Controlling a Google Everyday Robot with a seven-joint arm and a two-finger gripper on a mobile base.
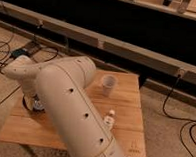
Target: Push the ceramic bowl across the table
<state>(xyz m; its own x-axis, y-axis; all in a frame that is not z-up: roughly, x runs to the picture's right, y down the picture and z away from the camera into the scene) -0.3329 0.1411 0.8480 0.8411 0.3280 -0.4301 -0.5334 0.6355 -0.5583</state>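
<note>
You are working over a low bamboo-plank worktop (124,112). The ceramic bowl (32,103) cannot be made out; at the worktop's left side, about midway between near and far edges, only a dark sliver of the hand shows, because the white arm (72,114) covers the rest. The hand (34,100) is down at that same spot, behind the wrist housing, so whether it is spread or pressed together cannot be told from this view. Contact with the bowl cannot be confirmed either.

Handling notes:
- Treat the bowl as rigid, fairly heavy for its size, and breakable. It is likely to slide on the smooth planks rather than tip, provided the push is low.
- Apply the push against the outer wall near the base, not over the rim.
- The glazed surface is probably slippery; an off-centre push may let the bowl rotate away.

A pale translucent cup (108,85) stands at the far centre, and a small white bottle (109,119) lies nearer, right of the arm. Route the push clear of both.
</note>
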